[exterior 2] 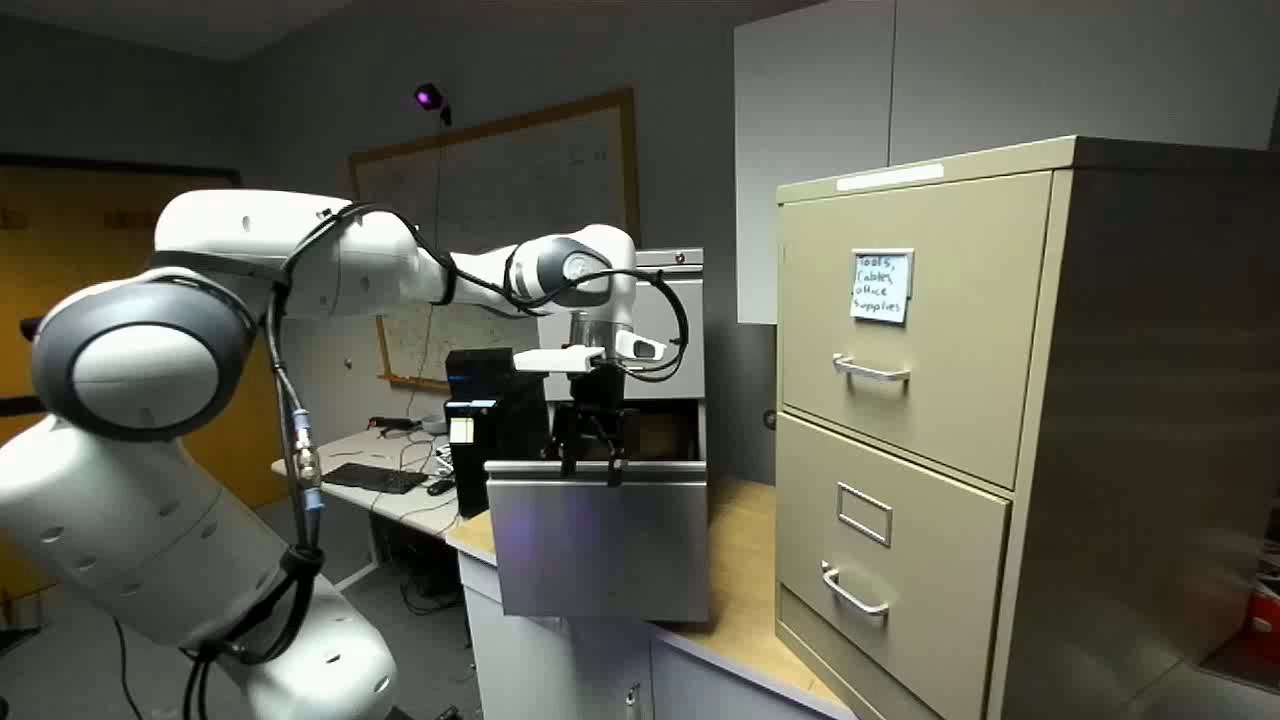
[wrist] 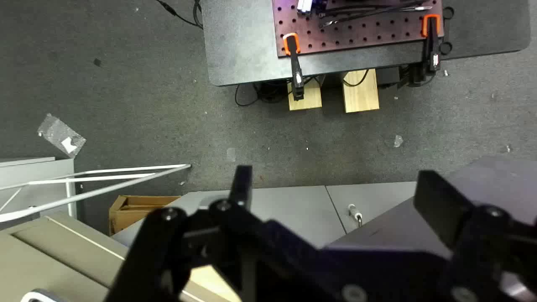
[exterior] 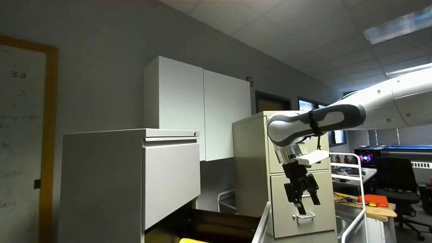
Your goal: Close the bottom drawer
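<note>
Black, my claw (exterior: pixel 309 205) hangs, jaws spread wide, near the front of the pulled-out bottom drawer (exterior 2: pixel 602 545).

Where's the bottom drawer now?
In an exterior view, the bottom drawer stands open mid-frame, left of the beige filing cabinet, top edge partly behind the gripper.

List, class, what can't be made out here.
Yellow thing in bottom drawer: cut off by lower edge, in an exterior view.
Drawer floor: hidden by the front, in an exterior view.
Most whiteboard writing: too faint, in an exterior view.
Pincer details: blurred, in the wrist view.
</note>
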Controlling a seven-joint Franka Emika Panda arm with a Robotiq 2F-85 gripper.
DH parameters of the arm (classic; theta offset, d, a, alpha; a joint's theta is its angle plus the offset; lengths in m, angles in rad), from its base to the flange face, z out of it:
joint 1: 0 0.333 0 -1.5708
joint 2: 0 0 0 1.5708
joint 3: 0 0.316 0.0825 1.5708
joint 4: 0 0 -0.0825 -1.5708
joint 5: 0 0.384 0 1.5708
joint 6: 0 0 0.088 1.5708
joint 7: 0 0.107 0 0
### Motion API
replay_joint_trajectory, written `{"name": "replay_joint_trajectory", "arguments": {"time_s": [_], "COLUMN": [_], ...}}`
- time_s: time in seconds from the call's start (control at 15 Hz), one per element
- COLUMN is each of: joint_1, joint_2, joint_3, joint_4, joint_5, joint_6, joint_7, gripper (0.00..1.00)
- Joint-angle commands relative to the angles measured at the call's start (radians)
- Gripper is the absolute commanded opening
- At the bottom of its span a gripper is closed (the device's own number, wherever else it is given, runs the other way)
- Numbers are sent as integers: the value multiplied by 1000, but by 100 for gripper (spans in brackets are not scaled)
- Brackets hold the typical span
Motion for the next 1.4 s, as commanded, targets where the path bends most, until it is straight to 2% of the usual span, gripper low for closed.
{"name": "replay_joint_trajectory", "arguments": {"time_s": [0.0, 0.73, 1.13, 1.2, 1.27, 1.33], "joint_1": [12, 3, -21, -28, -33, -39], "joint_2": [1, 5, 57, 75, 93, 111], "joint_3": [-9, -9, -61, -72, -85, -98], "joint_4": [3, 4, -2, -1, -1, -3], "joint_5": [-3, -13, 6, 11, 21, 35], "joint_6": [-2, 6, 106, 131, 156, 189], "joint_7": [4, 27, 30, 36, 34, 36], "gripper": [100, 100, 98, 74, 74, 68]}}
